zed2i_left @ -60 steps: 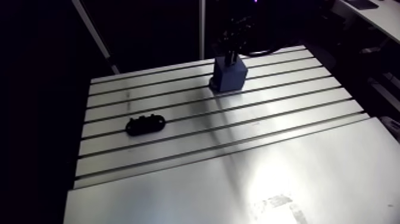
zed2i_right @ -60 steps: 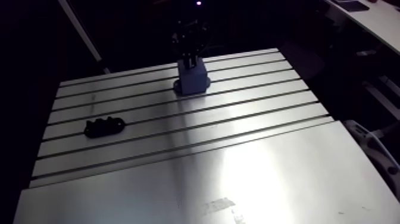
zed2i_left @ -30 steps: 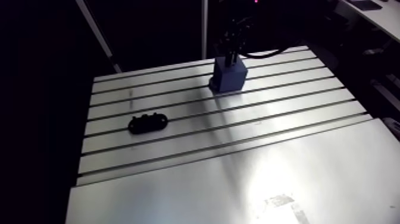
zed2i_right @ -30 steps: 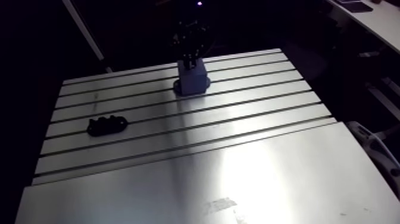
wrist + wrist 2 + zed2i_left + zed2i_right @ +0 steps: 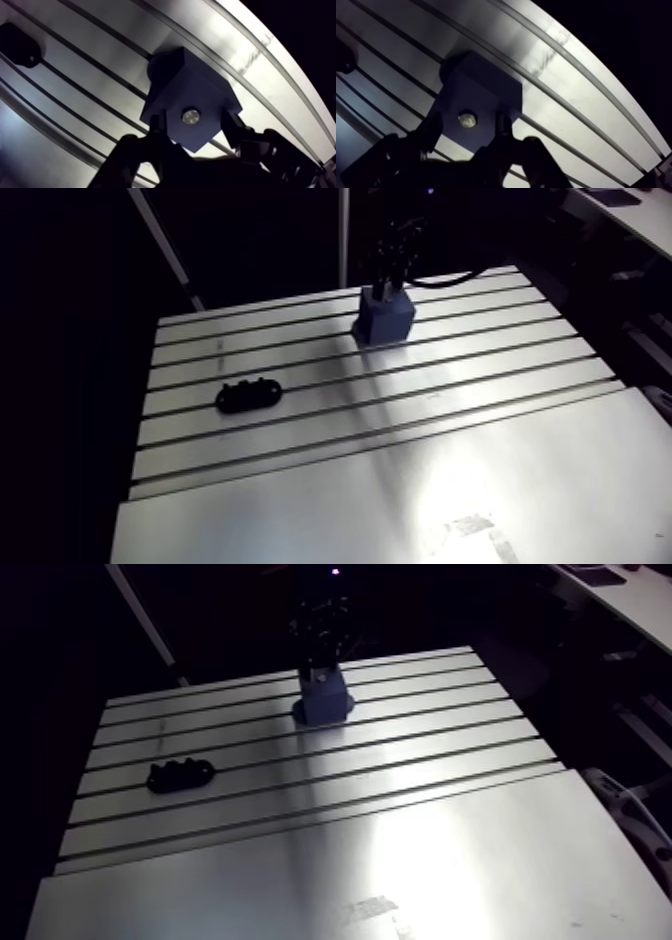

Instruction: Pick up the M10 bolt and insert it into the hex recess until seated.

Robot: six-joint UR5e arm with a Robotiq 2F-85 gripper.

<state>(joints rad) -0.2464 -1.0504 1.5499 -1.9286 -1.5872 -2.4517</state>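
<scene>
Hovering over the blue block (image 5: 175, 85), my end effector (image 5: 193, 119) stands spread, empty, astride the M10 bolt (image 5: 190, 116): presumably rigid, slick steel; grip its head.

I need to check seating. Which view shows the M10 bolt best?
The wrist view: the bolt shows as a shiny round end in the blue block, between the fingers of the open claw. The arm view shows the bolt only as a small light spot on the block.

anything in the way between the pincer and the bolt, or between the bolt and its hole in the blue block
Nothing visible does. The bolt sits in the top face of the blue block, right under the open pincer, with a bare gap on each side. The black part lies well apart on the table.
</scene>
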